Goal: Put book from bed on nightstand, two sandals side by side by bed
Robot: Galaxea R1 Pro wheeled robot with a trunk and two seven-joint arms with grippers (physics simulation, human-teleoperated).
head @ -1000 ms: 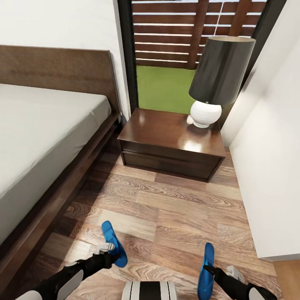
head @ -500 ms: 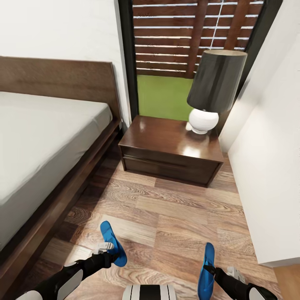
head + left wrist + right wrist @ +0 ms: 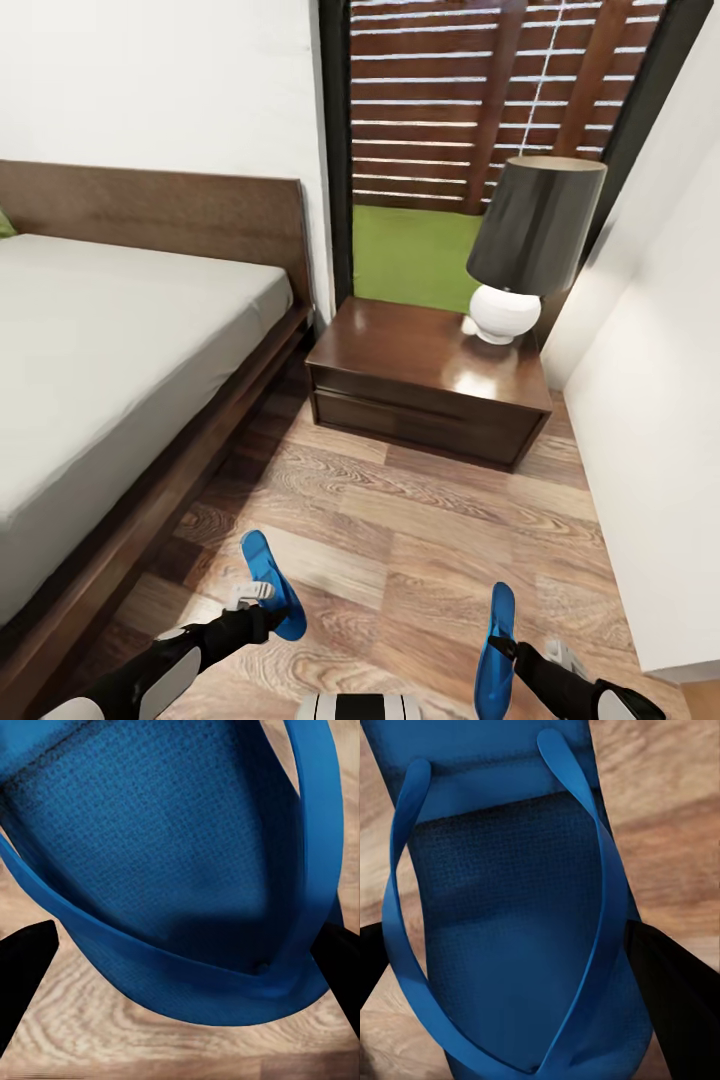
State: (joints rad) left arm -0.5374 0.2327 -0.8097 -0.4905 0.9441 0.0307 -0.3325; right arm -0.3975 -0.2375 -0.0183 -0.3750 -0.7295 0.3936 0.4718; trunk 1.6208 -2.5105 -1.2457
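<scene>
Head view: from high up, angled forward and down across the wood-plank floor (image 3: 430,540), toward the nightstand (image 3: 430,385) and the window (image 3: 480,120) behind it, with the bed (image 3: 110,370) along the floor's left edge and both arms entering at the near edge.

Left wrist view: pressed very close along the left gripper (image 3: 180,967) onto the left sandal (image 3: 165,855), floor planks beyond.

Right wrist view: equally close along the right gripper (image 3: 502,960) onto the right sandal (image 3: 510,967), again over floor.

Shared with the head view: the left sandal (image 3: 270,582), the right sandal (image 3: 495,650) and the floor beneath them.
</scene>
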